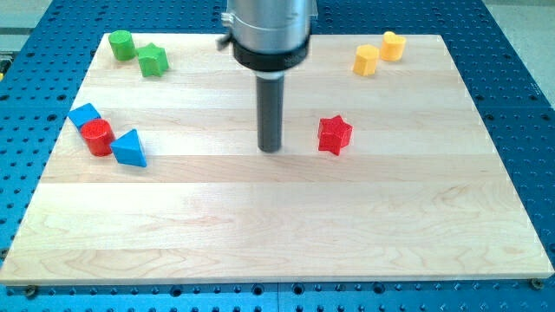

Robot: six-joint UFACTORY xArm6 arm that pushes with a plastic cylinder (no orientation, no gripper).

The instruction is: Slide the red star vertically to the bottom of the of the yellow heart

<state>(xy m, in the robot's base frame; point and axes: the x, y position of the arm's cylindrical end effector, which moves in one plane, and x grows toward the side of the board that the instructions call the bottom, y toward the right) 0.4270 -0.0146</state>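
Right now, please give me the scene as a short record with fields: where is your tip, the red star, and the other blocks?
tip: my tip, apart from the red star, on its left in the view
red star: board centre-right
yellow blocks: two, top right, touching
green blocks: cylinder, star, top left
left cluster: blue cube, red cylinder, blue triangle

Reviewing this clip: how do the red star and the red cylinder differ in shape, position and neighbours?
Shape: the red star has pointed arms; the red cylinder is round.
Position: the red star lies right of the view's centre; the red cylinder sits near the left edge.
Neighbours: the red star stands alone, with my tip to its left and apart from it; the red cylinder is wedged between a blue cube and a blue triangle.
Both are red.
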